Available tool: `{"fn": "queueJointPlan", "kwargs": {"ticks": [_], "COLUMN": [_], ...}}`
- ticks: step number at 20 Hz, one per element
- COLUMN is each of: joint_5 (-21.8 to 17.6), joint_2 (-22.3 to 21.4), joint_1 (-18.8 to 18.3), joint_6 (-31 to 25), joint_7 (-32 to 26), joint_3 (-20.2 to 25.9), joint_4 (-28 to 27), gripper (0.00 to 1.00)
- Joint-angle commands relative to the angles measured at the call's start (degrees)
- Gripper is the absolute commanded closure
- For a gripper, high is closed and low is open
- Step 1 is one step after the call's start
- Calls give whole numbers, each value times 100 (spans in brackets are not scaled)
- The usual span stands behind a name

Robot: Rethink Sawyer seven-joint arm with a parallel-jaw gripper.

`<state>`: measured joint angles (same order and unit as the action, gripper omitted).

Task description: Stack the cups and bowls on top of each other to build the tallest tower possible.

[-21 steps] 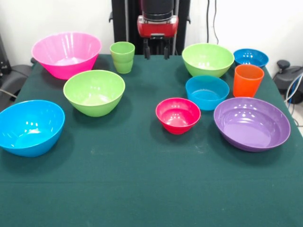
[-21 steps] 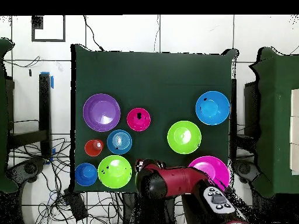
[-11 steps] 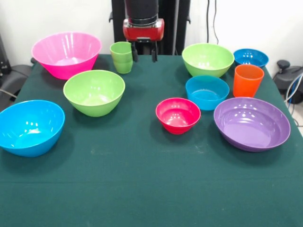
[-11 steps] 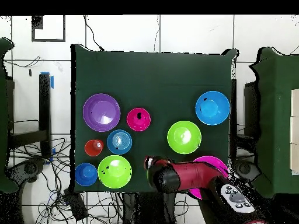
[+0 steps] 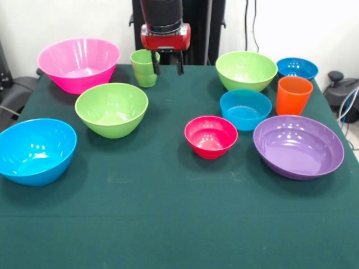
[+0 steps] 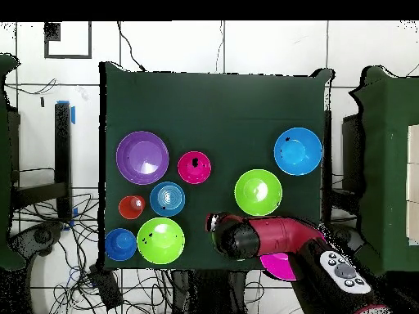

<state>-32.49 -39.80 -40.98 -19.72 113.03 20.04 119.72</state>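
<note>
Red-headed gripper (image 5: 167,68) is hanging with fingers spread, gripping nothing, just beside the light green cup (image 5: 143,68); I'm seeing the big pink bowl (image 5: 78,64) nearby.

Wide open cloth (image 5: 168,213) across the near half. Farther back it's crowded: the red-pink bowl (image 5: 211,136) sits mid-table, and the purple bowl (image 5: 298,146), blue bowl (image 5: 245,109) and orange cup (image 5: 293,94) are packed close.
</note>
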Motion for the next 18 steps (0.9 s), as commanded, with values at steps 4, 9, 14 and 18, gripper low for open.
{"fn": "queueJointPlan", "kwargs": {"ticks": [4, 9, 14, 18], "joint_5": [-415, -293, -157, -344], "joint_2": [-216, -574, -909, -830], "joint_1": [-393, -663, -794, -703], "joint_6": [-1081, -1621, -2301, -2347], "joint_7": [-1432, -1727, -1846, -1544], "joint_3": [921, 1192, 1501, 1544], "joint_4": [-196, -160, -252, -293], "gripper": [0, 0, 0, 0]}}
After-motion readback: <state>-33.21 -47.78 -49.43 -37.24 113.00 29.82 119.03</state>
